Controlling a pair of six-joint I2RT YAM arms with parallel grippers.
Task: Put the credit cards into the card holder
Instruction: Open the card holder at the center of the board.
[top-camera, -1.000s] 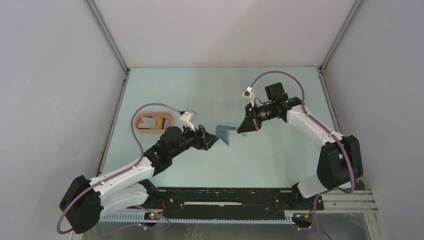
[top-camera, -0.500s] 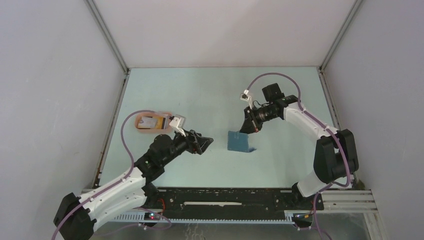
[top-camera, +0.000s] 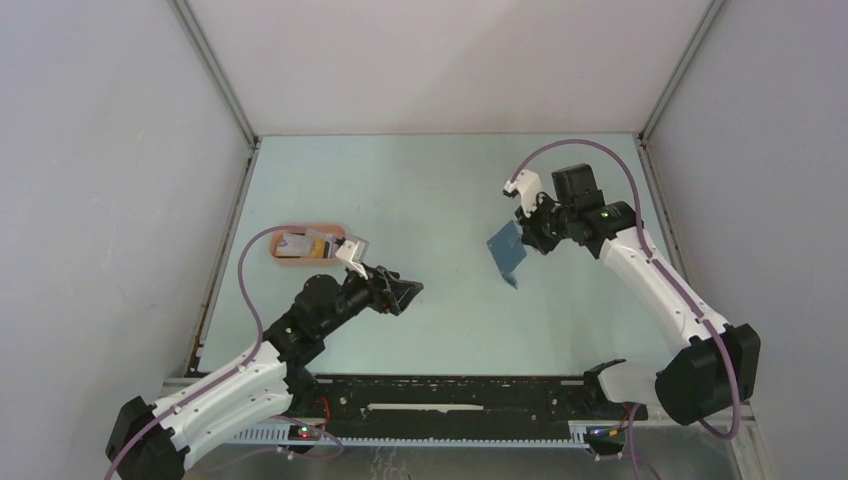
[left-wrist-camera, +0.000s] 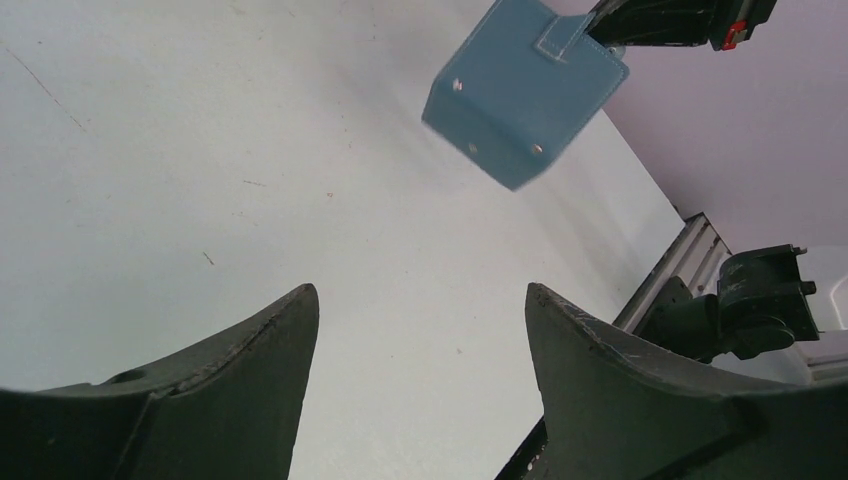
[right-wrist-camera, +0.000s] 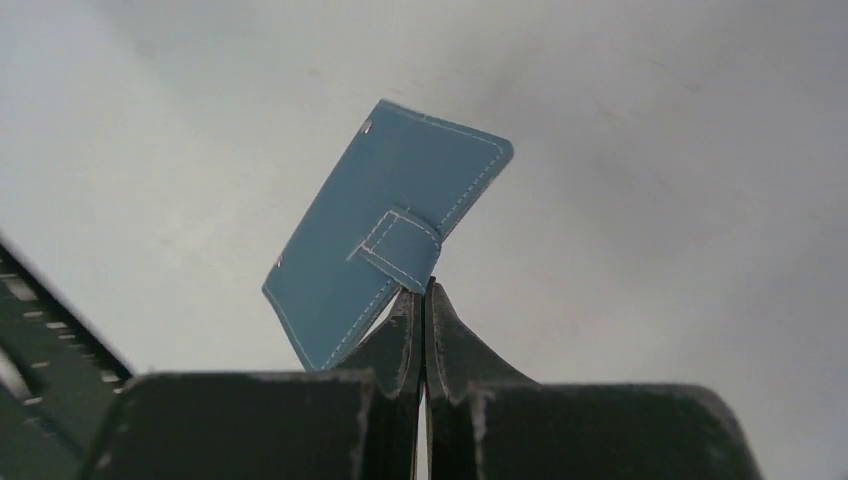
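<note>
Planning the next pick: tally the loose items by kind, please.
card holder: 1, pinched in the right gripper
pink tray: 1
cards showing in the tray: 2, a whitish card and a yellow-orange card; more may be hidden
total: 4

Your left arm (top-camera: 262, 352) reaches from its base at the lower left toward the middle of the table, raised and bent. The left gripper (top-camera: 404, 290) at its end has both fingers (left-wrist-camera: 250, 370) spread wide, with nothing between them. Your right arm (top-camera: 665, 290) comes up from the lower right (the forearm points to the upper left). The right gripper (top-camera: 531, 232) is closed tight, pinching the card holder (right-wrist-camera: 370, 240) by its strap, above the table.
</note>
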